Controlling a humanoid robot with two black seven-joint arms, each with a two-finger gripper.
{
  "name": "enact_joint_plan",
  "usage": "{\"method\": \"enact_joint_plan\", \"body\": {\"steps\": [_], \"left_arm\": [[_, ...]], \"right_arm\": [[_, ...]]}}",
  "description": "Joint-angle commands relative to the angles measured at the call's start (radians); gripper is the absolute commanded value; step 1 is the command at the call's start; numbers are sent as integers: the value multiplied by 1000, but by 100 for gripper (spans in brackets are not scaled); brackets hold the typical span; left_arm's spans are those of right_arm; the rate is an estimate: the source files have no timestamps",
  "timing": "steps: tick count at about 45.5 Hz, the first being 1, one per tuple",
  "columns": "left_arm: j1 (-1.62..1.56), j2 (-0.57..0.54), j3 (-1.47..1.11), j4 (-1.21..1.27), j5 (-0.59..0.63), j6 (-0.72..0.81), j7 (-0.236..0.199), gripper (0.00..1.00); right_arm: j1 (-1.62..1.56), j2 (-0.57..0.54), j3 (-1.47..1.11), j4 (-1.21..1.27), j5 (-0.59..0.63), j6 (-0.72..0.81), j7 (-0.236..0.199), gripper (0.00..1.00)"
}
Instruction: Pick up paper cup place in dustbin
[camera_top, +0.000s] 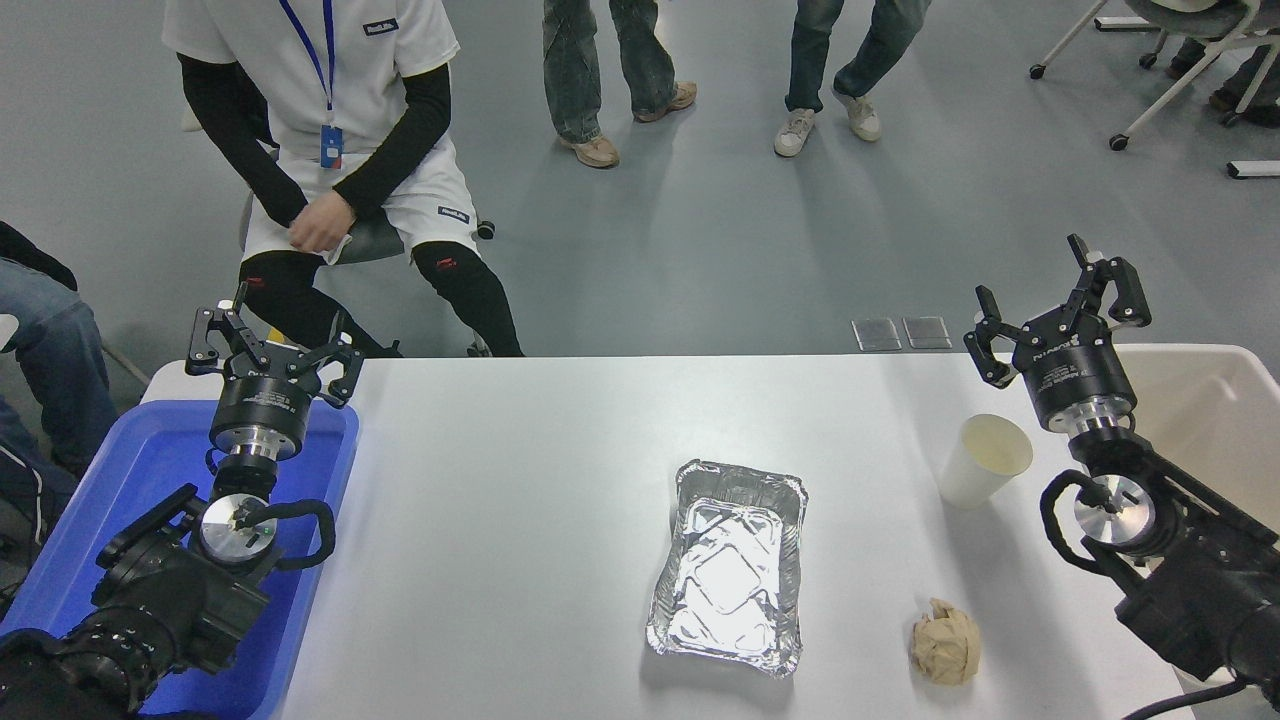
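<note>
White table, 2 black arms, 6 items logged.

1. Paper cup: cream-white, tapered, upright on the table, mouth open upward. Sits at 3 o'clock of the table, just beside the right arm, touching nothing else.

2. Dustbin: beige tub with thick rounded rim, at 3 o'clock beyond the table's right edge, partly hidden behind the right arm. The cup stands near it, at its 9 o'clock.

3. Right gripper: raised at the cup's 1 o'clock, over the table's far right corner, fingers spread wide, gripping nothing, apart from the cup.

4. Left gripper: parked at 9 o'clock above the far end of the blue tub, fingers spread, empty.

5. Foil tray: silver, rectangular, empty, on the table at 5 o'clock of centre, well apart from the cup.

6. Crumpled tan paper ball: near the table's front edge at 6 o'clock of the cup, near the tray's right side.

Beyond the far edge, at 11 o'clock: a seated person in a white shirt with black sleeves, hands together at the lap. 2 more pairs of legs stand at 12 o'clock.
</note>
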Motion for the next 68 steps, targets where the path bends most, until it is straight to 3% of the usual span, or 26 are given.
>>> {"method": "enact_joint_plan", "body": {"steps": [1, 38, 60, 68], "left_arm": [[0, 0, 0, 0, 0, 0, -1, 99], [0, 0, 0, 0, 0, 0, -1, 99], [0, 0, 0, 0, 0, -1, -1, 99], [0, 0, 0, 0, 0, -1, -1, 99]], "right_arm": [[6, 0, 0, 0, 0, 0, 1, 100], [4, 4, -6, 0, -1, 0, -1, 100], [44, 1, -156, 18, 2, 1, 1, 100], [113, -74, -366, 23, 2, 5, 1, 100]]}}
